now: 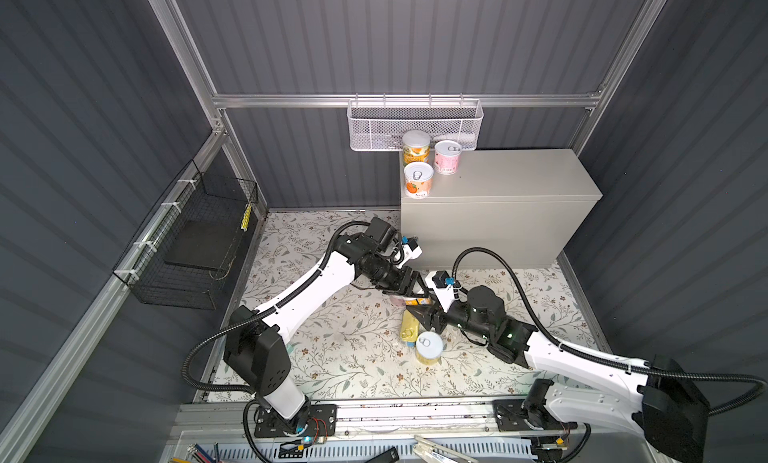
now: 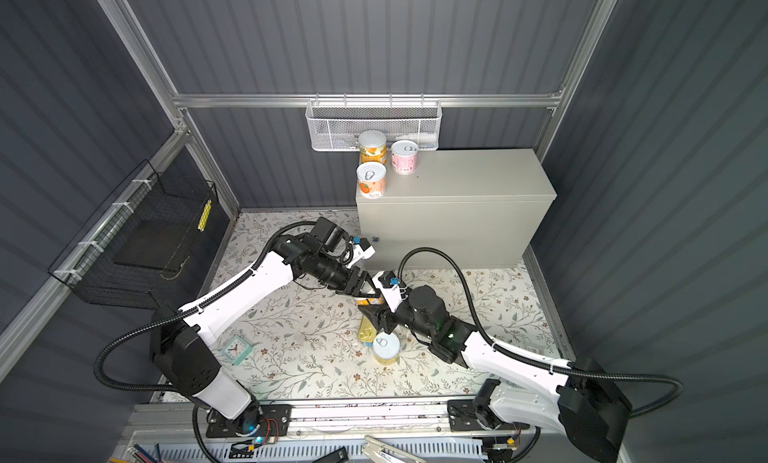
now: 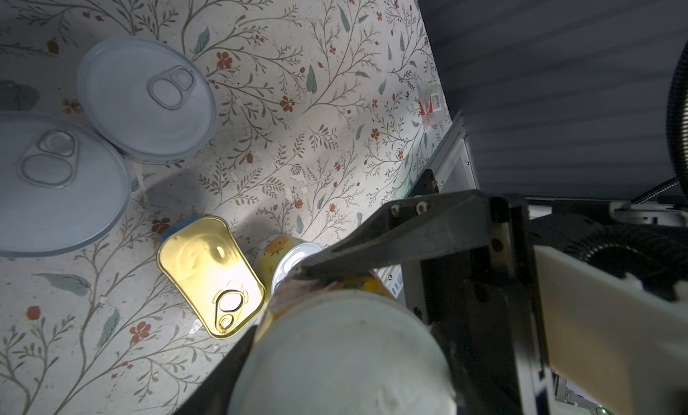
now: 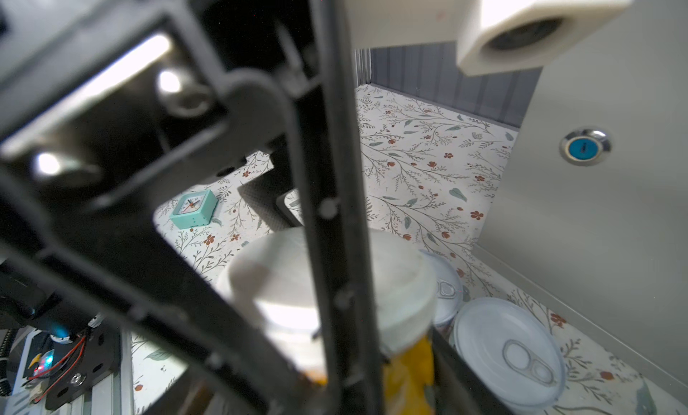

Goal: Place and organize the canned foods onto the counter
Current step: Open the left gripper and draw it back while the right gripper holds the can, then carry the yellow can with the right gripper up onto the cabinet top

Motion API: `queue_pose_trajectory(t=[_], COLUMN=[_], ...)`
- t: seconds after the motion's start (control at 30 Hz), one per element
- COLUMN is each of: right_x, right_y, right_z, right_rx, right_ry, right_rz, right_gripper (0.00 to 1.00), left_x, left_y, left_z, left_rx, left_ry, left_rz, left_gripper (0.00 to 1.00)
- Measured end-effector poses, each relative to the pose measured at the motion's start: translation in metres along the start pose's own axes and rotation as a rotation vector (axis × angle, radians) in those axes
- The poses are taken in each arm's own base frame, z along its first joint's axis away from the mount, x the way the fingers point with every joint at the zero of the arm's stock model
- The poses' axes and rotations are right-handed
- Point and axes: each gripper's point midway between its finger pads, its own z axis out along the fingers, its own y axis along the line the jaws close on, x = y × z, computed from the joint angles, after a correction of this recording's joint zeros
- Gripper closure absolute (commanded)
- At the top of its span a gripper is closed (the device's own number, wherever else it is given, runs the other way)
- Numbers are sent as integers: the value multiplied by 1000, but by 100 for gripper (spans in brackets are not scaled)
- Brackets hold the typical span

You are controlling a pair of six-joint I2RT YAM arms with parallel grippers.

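Observation:
An orange-yellow can with a white lid [image 1: 417, 301] [image 3: 346, 357] hangs above the floral floor between both grippers. My left gripper [image 1: 415, 288] has it between its fingers, but contact does not show. My right gripper [image 1: 420, 315] reaches in from the other side, and one of its fingers [image 3: 391, 242] presses across the can's side. Below lie a flat gold-topped tin [image 1: 408, 330] [image 3: 212, 275] and an upright yellow can [image 1: 429, 346]. Two silver-lidded cans [image 3: 147, 96] [image 3: 56, 182] stand nearby. Three cans [image 1: 415, 147] [image 1: 447, 155] [image 1: 418, 178] stand on the counter [image 1: 519, 178] at its left end.
A teal clock [image 2: 236, 349] lies on the floor near the left arm's base. A white mesh basket [image 1: 415, 124] hangs on the back wall above the counter. A black wire basket [image 1: 195, 240] hangs on the left wall. The counter's front carries a round lock [image 4: 584, 147].

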Motion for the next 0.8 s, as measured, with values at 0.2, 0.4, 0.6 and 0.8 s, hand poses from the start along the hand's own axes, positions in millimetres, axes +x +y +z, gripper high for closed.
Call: queue_pose_trajectory(t=[0.2, 0.4, 0.6, 0.8], right_x=[-4, -6, -8, -14], right_y=[-14, -22, -27, -31], right_z=[-11, -24, -31, -36], right_rx=[80, 133, 171, 204], right_ry=[-34, -44, -47, -45], right_rz=[11, 11, 4, -23], right_gripper=[44, 44, 44, 44], left_x=[1, 0, -10, -11], left_y=[-3, -5, -23, -28], left_z=[1, -5, -37, -82], left_rx=[9, 7, 18, 16], left_ry=[5, -14, -144, -325], left_rz=[-4, -9, 32, 59], left_gripper=[0, 0, 0, 0])
